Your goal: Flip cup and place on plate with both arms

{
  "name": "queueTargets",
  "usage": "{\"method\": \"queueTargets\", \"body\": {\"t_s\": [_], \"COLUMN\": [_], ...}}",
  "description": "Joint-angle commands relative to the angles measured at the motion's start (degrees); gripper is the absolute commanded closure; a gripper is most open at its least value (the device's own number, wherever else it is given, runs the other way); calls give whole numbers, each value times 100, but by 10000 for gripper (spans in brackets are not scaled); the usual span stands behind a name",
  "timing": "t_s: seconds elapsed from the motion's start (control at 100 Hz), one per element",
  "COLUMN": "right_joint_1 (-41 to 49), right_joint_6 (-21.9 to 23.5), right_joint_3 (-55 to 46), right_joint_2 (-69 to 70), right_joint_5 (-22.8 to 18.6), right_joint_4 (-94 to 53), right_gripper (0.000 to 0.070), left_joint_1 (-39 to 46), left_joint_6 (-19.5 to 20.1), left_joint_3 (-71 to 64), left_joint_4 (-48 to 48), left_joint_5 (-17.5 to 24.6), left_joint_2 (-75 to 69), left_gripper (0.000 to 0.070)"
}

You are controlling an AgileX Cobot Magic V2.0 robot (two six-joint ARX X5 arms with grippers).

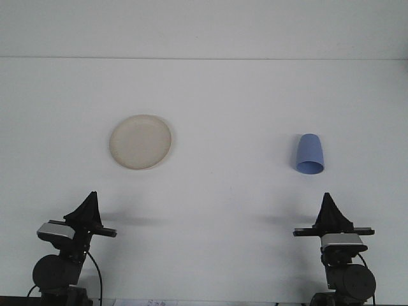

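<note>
blue cup point(309, 153) lies on its side on the bench point(229, 115) ahead of your right gripper point(329, 199), well apart from the cream plate point(140, 141). nothing's started: both jaws look closed to a point, empty. left gripper point(90, 198) waits. next, open and reach.

A wide white table point(210, 210) lies mostly bare. Only two things lie on it: a round, cream-coloured flat plate point(140, 141) on the left and a pale blue plastic cup point(309, 153) on the right, well apart, with open surface between them. Bare table also separates each from the black gripper in front of it, left point(90, 199) and right point(327, 200)
</note>
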Motion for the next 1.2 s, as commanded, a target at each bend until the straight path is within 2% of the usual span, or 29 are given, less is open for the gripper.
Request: {"method": "queueTargets", "body": {"t_s": [0.0,0.81,0.91,1.0,1.19], "right_joint_1": [13,13,2,2,2], "right_joint_6": [-15,-20,0,42,144], "right_joint_3": [-13,35,455,1023,2321], "right_joint_2": [-9,-9,0,216,1257], "right_joint_5": [0,7,42,258,374], "right_joint_4": [50,293,-479,-1344,-2385], "right_gripper": [700,700,700,700,700], "left_joint_1": [-4,-4,-4,-4,-4], "left_joint_6": [-15,-15,-15,-15,-17], "left_joint_3": [-109,-109,-109,-109,-109], "left_joint_4": [55,55,55,55,55], "left_joint_5": [-17,-17,-20,-17,-17], "left_joint_2": [-7,-7,-7,-7,-7], "left_gripper": [687,687,687,687,687]}}
